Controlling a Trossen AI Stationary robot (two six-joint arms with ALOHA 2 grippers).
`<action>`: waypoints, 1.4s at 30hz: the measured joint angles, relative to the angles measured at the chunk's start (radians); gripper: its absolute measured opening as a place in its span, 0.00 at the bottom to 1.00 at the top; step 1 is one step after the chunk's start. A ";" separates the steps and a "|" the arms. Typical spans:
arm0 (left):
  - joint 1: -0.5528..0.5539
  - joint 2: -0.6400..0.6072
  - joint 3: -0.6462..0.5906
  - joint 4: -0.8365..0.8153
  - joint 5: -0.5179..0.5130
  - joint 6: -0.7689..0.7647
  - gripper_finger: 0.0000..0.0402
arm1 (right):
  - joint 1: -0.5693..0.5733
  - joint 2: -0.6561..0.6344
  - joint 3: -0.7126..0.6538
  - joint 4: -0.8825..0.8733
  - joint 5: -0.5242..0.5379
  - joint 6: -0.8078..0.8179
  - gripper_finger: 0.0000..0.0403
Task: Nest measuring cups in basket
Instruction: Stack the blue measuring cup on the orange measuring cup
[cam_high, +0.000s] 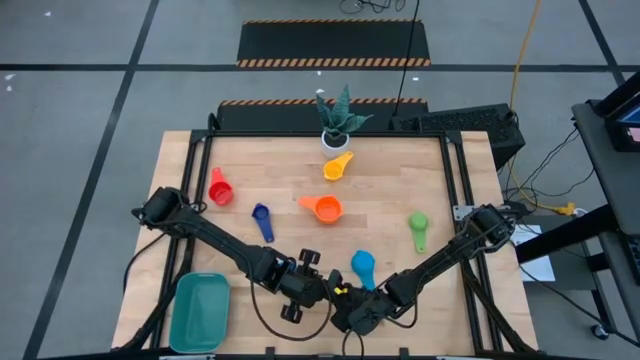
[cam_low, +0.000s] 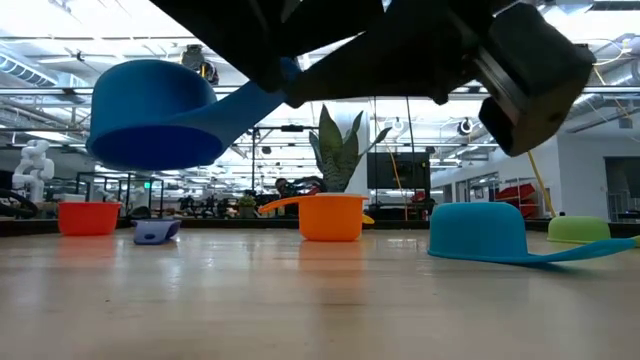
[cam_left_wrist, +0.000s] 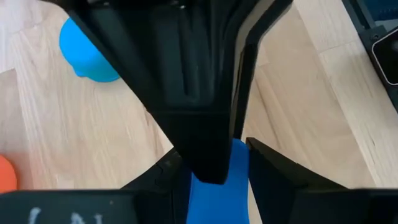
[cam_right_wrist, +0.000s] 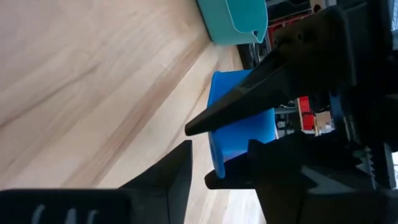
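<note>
A light wooden table (cam_high: 390, 185) carries a teal basket (cam_high: 199, 311) at its near left corner, a potted plant (cam_high: 334, 137) at the far edge, and scattered measuring cups: red (cam_high: 220, 188), navy (cam_high: 263, 219), yellow (cam_high: 337, 166), orange (cam_high: 326, 208), green (cam_high: 418, 228), light blue (cam_high: 363, 265)

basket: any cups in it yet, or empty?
Empty. In the high view the basket at the table's near-left corner shows only its bare teal floor; the cups sit out on the wood.

My table (cam_high: 400, 190) is light wood planking in a dark frame; a green plant in a white pot (cam_high: 333, 139) stands at its far edge.
</note>
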 joint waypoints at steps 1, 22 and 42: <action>0.000 0.000 0.000 -0.001 0.000 0.000 0.33 | -0.003 0.000 0.000 0.000 0.001 0.005 0.34; 0.008 0.000 -0.002 0.001 0.008 -0.017 0.34 | -0.022 -0.002 0.000 -0.013 -0.074 0.010 0.01; -0.056 -0.148 0.004 -0.072 -0.251 -0.076 0.73 | -0.024 -0.041 -0.002 -0.105 -0.097 0.194 0.00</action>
